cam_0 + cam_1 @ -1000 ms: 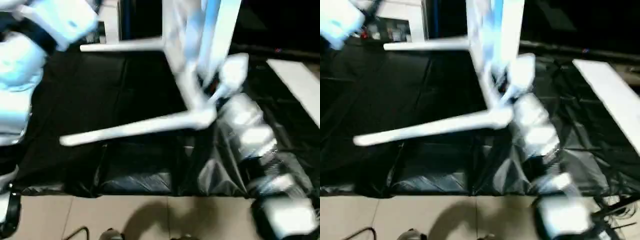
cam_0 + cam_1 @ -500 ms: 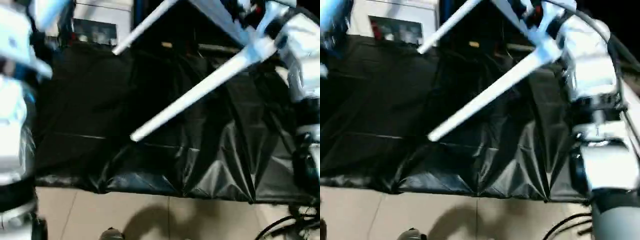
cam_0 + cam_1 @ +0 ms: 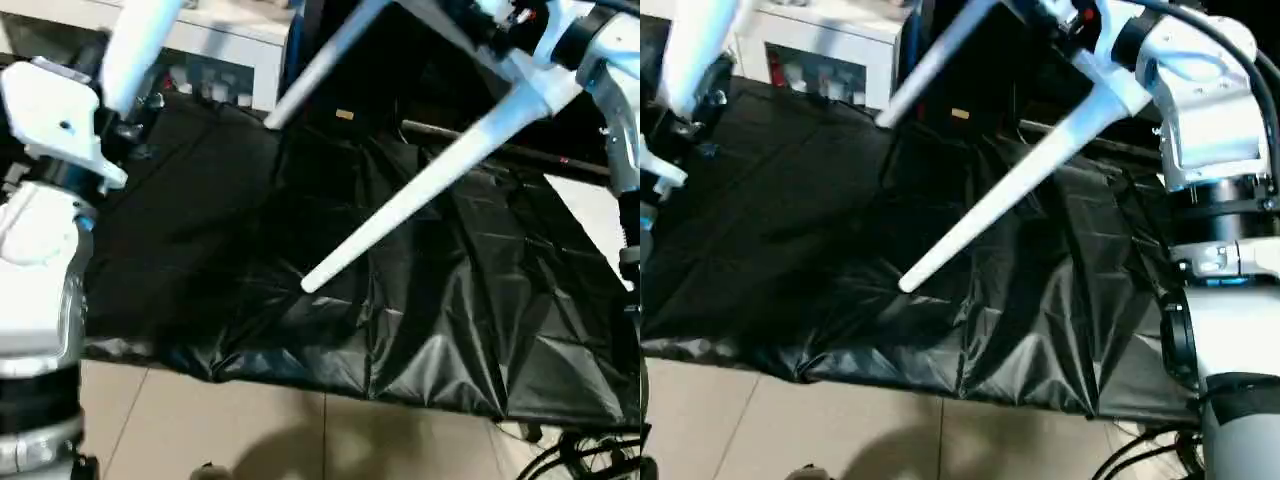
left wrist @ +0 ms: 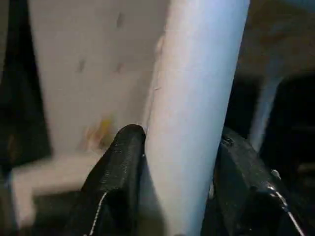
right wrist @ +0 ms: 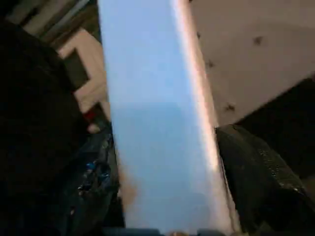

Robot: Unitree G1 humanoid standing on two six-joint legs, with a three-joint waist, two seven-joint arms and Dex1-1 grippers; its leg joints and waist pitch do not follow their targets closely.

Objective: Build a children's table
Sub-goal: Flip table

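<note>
The left claw (image 4: 179, 167) is seen closed on a long white tapered plastic tube leg (image 4: 197, 98): in the left wrist view the two black fingers (image 4: 118, 177) are pressed against either side of the tube. In the head views this leg (image 3: 140, 45) is held at the far left, rising steeply out of the top of the picture above the silver-and-white left forearm (image 3: 40, 260).

The right claw (image 5: 167, 196) is closed on a flat white plastic edge of the rectangular tabletop (image 5: 152, 113), which is bracketed by dark fingers (image 5: 261, 172) on both sides in the right wrist view. In the head views the right claw (image 3: 1080, 25) is raised at the far right, beside the white right wrist housing (image 3: 1200, 90).

The children's table is held up in the air across the top of the head views. Two further white tube legs are seen fixed to it: one (image 3: 420, 190) slants down and to the left, its free tip hanging over the middle of the counter, and a second (image 3: 320, 65) runs parallel, farther back. Whether the tip touches the covering cannot be told.

The counter is draped with a crumpled black plastic sheet (image 3: 250, 250), which ends above a beige tiled floor (image 3: 250, 430) at the near edge. A white cabinet (image 3: 830, 50) stands at the far left behind the counter.
</note>
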